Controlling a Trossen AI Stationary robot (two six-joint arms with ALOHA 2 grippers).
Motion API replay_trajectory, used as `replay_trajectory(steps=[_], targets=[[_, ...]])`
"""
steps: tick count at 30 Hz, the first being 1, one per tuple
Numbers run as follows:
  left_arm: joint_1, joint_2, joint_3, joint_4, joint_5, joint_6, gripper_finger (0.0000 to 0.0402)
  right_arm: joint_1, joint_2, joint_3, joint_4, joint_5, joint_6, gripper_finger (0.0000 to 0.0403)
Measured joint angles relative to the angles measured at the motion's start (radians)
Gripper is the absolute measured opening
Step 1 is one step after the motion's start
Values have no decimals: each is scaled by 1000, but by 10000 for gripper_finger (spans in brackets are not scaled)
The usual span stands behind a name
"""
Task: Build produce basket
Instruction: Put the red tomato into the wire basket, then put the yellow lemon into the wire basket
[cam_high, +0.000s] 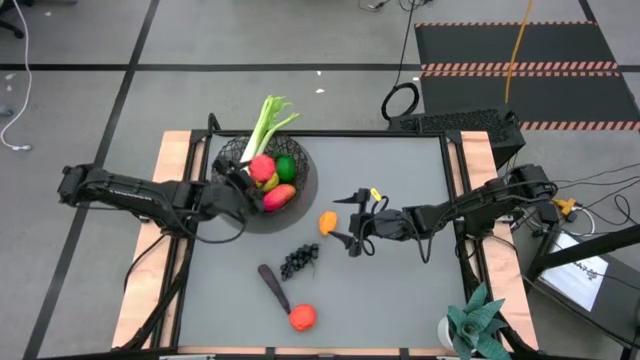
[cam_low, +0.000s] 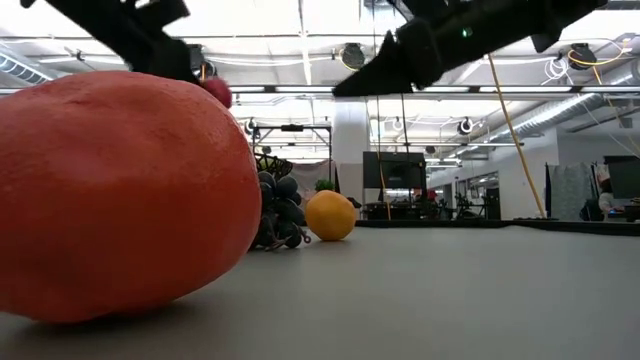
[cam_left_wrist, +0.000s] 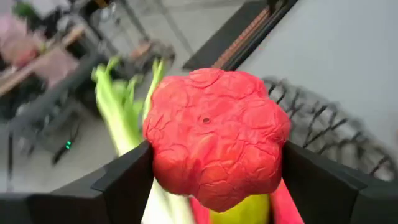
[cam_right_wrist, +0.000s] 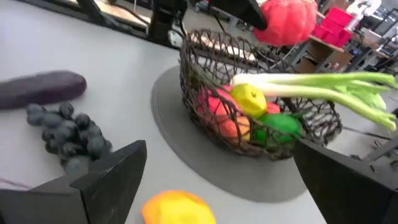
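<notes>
The basket (cam_high: 300, 172) sits at the desk's (cam_high: 420, 280) far left; our left claw (cam_high: 256, 172) grips a pink-red fruit (cam_left_wrist: 214, 146) above it, presumably for dropping in. Our right claw (cam_high: 352, 222) hovers spread wide beside the orange (cam_high: 328, 222), apparently the next pick.

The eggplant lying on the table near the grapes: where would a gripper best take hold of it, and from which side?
Probably across its middle, from straight above. The eggplant lies flat on the table, long and slim, so the fingers should close across its narrow width, turned crosswise to its length. The grapes sit near its upper end, so gripping toward the middle keeps clear. The open right gripper is nearest.
</notes>
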Motion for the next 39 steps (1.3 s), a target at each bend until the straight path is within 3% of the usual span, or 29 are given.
replay_trajectory(steps=[4,8,12,18,27,33,39], targets=[[42,0,0,-155,26,-174,309,-20,0,-51,47,0,4,400],[92,0,0,-251,178,-289,313,-33,0,-86,67,0,23,400],[126,0,0,-273,286,-338,339,-37,0,-103,87,-3,24,400],[134,0,0,-274,366,-368,383,-37,0,-103,66,-31,24,400],[134,0,26,-258,375,-318,392,-123,10,-104,-28,-241,184,400],[122,0,83,-253,374,-327,392,-176,92,-104,32,-401,131,400],[94,0,89,-243,373,-322,392,-175,204,-103,186,-447,24,400]])
